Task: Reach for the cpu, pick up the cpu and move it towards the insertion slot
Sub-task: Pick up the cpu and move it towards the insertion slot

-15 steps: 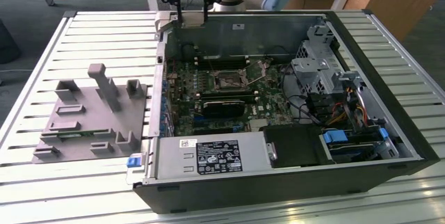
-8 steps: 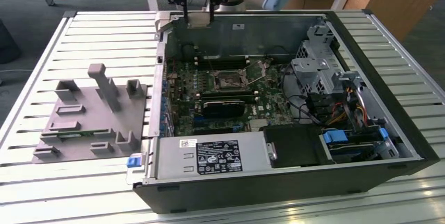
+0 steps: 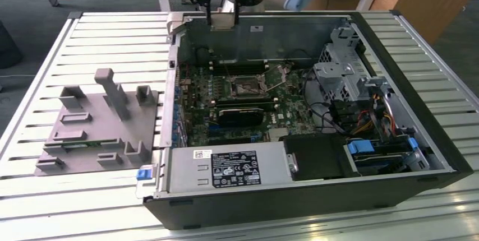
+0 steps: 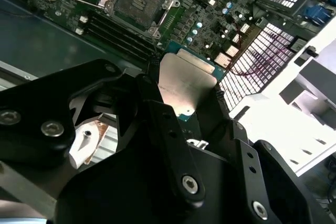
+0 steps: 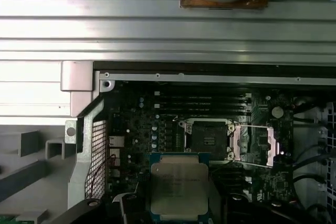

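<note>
**Exterior view: we carry the chip high, and a slip is the big worry**

Exterior view shows the big open computer case [image 3: 419, 112] lying on the slatted table [image 3: 45, 207]. Beside it, toward the exterior view's left, sits the grey fixture [image 3: 97, 129]. Inside the case we see the green board [image 3: 232, 106]. In the middle of that board is the insertion slot [image 3: 245, 87], a small square with a dark centre and a shiny frame.

Our gripper [image 3: 222, 19] hangs above the far wall of the case. It is pinched shut on the cpu [image 3: 222, 19], which hangs up in the air, well apart from the slot. In both wrist views we see the black fingers [image 4: 215, 108] hugging the chip by its edges.

We think a few things could go wrong. The chip is thin and smooth, so it could slide out and fall onto the board. It also looks tilted in the second wrist view, so it might meet the slot crooked. The slot's metal flap [image 5: 254, 145] stands open next to it, and we could bump that.
</note>
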Controlling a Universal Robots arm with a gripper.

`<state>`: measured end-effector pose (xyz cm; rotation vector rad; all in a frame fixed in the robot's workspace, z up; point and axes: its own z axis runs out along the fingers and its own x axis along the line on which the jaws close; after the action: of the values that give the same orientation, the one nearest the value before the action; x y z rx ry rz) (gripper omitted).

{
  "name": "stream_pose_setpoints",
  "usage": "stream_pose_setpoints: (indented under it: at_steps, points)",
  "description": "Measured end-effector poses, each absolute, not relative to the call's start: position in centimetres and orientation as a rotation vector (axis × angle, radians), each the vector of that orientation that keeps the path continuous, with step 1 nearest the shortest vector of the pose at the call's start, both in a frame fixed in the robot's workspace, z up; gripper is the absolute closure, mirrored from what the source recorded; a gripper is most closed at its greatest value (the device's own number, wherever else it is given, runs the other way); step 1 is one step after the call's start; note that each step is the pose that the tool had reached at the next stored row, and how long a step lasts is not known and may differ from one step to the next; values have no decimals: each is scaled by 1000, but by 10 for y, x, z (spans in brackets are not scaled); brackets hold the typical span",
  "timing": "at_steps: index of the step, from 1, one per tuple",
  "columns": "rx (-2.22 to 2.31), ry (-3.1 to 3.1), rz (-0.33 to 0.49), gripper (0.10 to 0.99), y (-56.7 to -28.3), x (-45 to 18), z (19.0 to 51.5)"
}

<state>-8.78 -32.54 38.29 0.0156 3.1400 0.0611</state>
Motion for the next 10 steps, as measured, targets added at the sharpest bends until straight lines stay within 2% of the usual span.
stream_pose_setpoints:
  at_steps: [10]
  points:
    - [23,3140,61,553,-325,-60,380]
